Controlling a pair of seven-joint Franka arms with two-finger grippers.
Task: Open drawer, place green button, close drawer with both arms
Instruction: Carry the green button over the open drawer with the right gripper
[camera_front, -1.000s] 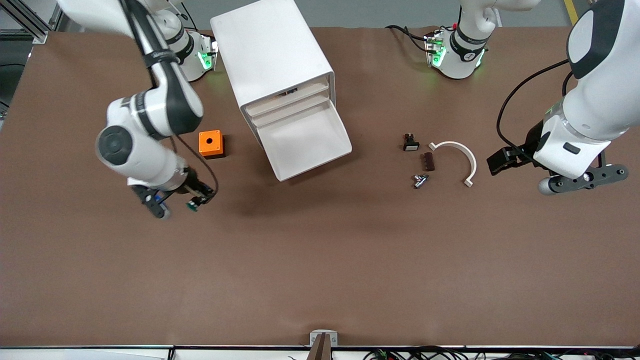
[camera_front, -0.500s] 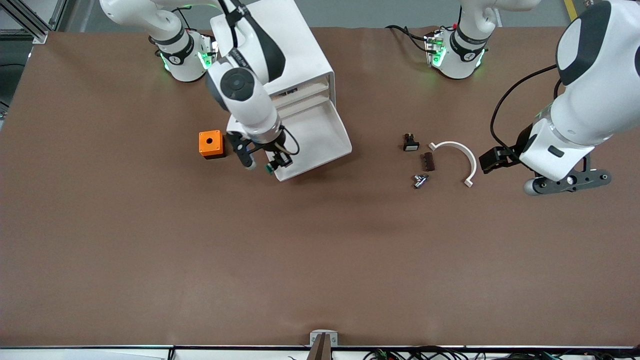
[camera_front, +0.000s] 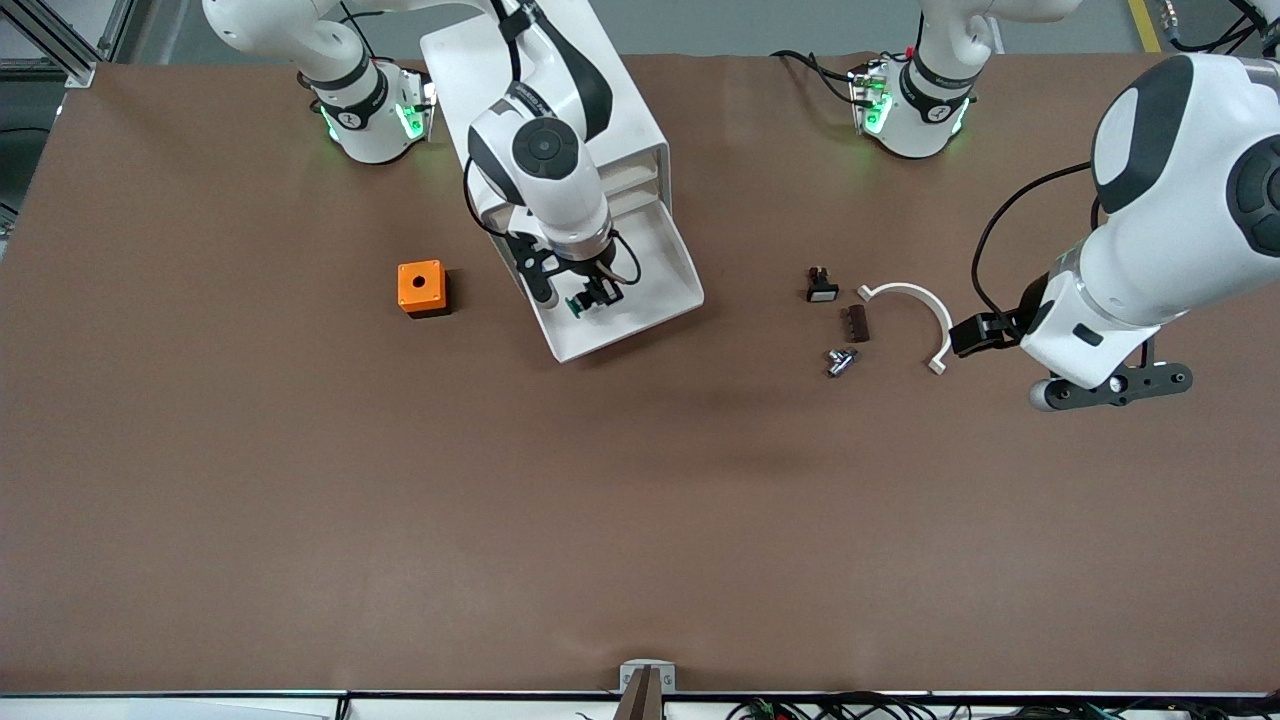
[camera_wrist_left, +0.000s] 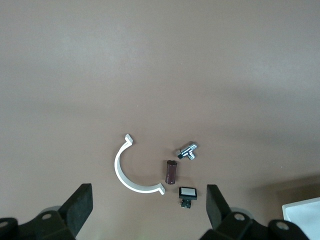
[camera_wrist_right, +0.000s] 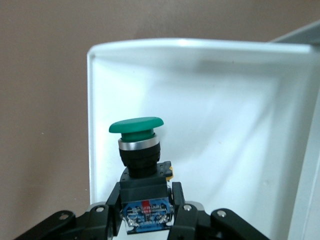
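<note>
The brown tabletop (camera_front: 300, 520) carries a white cabinet (camera_front: 545, 110) near the right arm's base, its lower drawer (camera_front: 665, 285) pulled out toward the front camera. The right arm (camera_front: 540, 160) reaches over the cabinet, and the left arm (camera_front: 1160, 200) waits over the tabletop at its own end.

The right gripper (camera_front: 585, 298) hangs over the open drawer, its fingers (camera_wrist_right: 112, 212) closed on the black body of the button (camera_wrist_right: 140, 155). In the right wrist view the green cap points away from the gripper, with the drawer's white floor and its rim under it.

The left gripper (camera_wrist_left: 150, 212) is over bare tabletop beside a small group of parts, its fingers spread wide with nothing between them.

An orange box (camera_front: 421, 288) with a hole in its top sits beside the drawer, toward the right arm's end. Toward the left arm's end lies a white curved clip (camera_front: 925, 315). Just beside it are a dark brown piece (camera_front: 857, 323), a black part with a white face (camera_front: 821, 286) and, nearer the front camera, a small metal fitting (camera_front: 839, 360).
</note>
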